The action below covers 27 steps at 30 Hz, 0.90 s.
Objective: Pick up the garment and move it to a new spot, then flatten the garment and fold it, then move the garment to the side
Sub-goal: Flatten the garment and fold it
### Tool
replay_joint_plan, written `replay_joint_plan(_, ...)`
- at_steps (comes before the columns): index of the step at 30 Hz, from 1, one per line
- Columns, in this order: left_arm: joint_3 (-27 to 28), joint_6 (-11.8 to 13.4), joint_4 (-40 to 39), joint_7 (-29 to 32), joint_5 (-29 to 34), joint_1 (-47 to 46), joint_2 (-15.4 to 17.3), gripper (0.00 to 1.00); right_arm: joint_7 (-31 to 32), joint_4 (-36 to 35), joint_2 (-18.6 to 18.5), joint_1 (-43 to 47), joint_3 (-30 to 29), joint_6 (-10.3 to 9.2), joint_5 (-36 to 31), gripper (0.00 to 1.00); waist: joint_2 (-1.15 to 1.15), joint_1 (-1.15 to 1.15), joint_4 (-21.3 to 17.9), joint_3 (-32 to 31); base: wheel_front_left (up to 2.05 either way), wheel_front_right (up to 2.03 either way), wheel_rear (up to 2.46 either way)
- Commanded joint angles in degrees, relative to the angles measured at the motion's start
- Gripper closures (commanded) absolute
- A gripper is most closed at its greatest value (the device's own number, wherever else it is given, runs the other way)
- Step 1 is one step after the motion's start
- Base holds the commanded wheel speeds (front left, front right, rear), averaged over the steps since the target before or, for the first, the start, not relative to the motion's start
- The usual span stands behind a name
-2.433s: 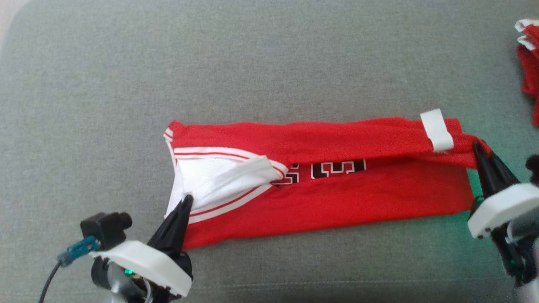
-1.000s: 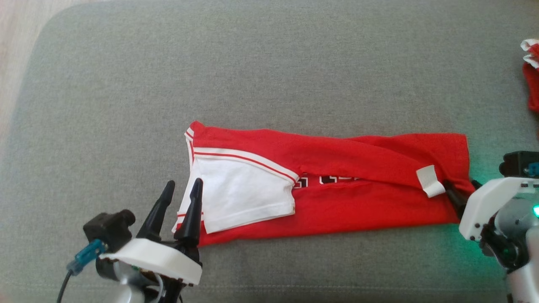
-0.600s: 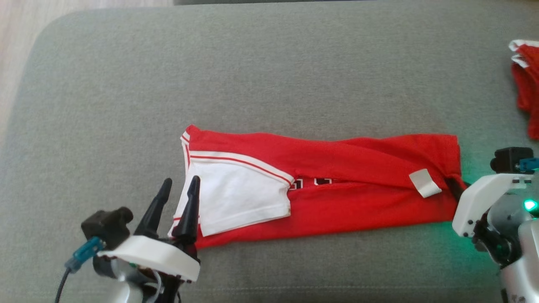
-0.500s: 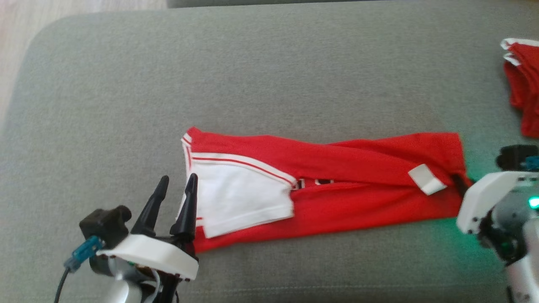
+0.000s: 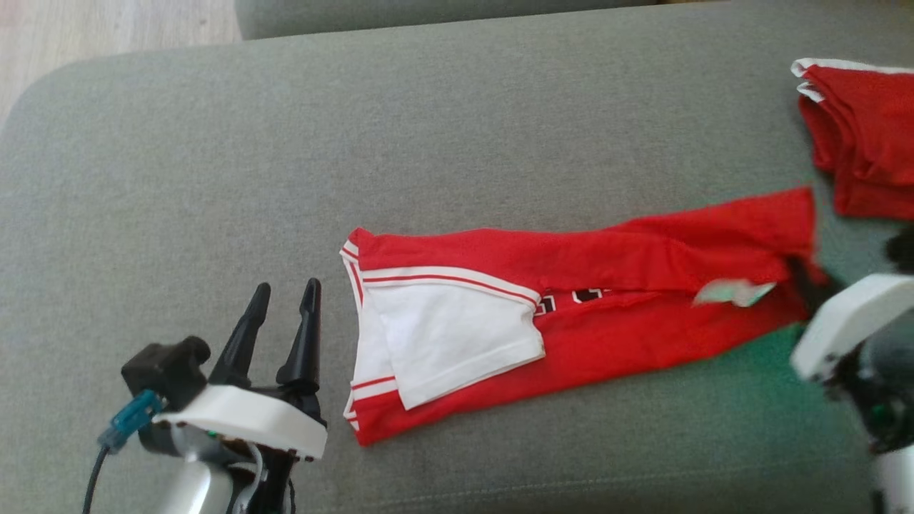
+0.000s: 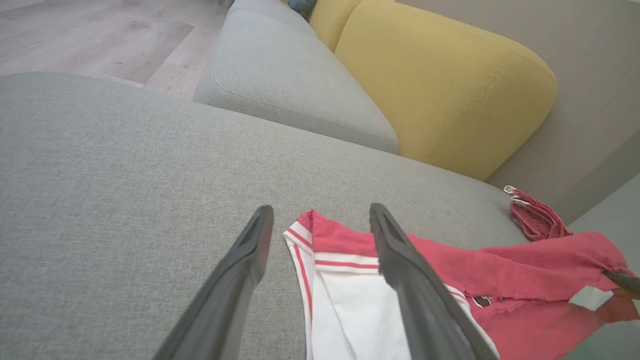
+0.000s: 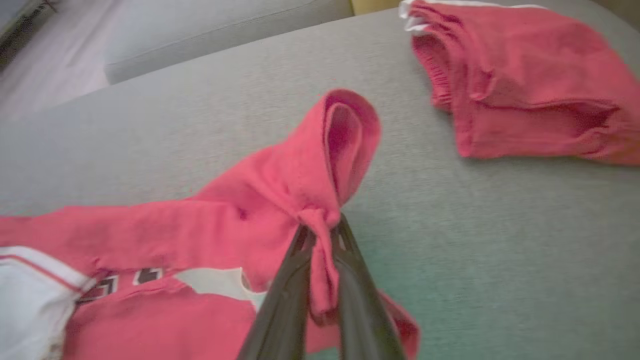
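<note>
Across the middle of the grey fabric cushion lies the folded red-and-white jersey garment, its red end pinched by your right pincer, left pincer spread: lift slowly, evenly.

The red garment lies folded into a long strip on the grey cushion, running 9 to 3 o'clock. Its white sleeve sits at the 9 o'clock end, black-and-white lettering shows mid-strip, and the 3 o'clock end is bunched and raised.

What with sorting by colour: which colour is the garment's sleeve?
The sleeve is plain white; clearest in head view.
</note>
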Motion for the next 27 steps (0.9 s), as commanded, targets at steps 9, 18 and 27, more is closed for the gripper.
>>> replay_joint_plan(9,2.0,0.0,-1.3,-0.5,-0.3,-2.9,1.2,0.0,1.2,-12.4,4.4,2.6,11.5,0.37,6.8,1.0,0.0,0.0,0.6,-0.7,0.0,0.0,0.0)
replay_joint_plan(18,1.4,-0.2,-0.9,-1.0,-0.5,-3.6,0.7,0.0,-3.1,-10.2,10.8,1.6,23.0,0.37,14.3,1.0,0.0,0.0,3.9,-0.3,0.0,0.0,0.0)
replay_joint_plan(27,0.6,-0.4,-0.4,-1.3,-0.7,-4.4,0.2,0.0,-11.7,-1.1,11.3,-4.4,33.7,0.37,22.7,1.0,0.0,0.0,7.5,0.6,0.0,0.0,0.0)
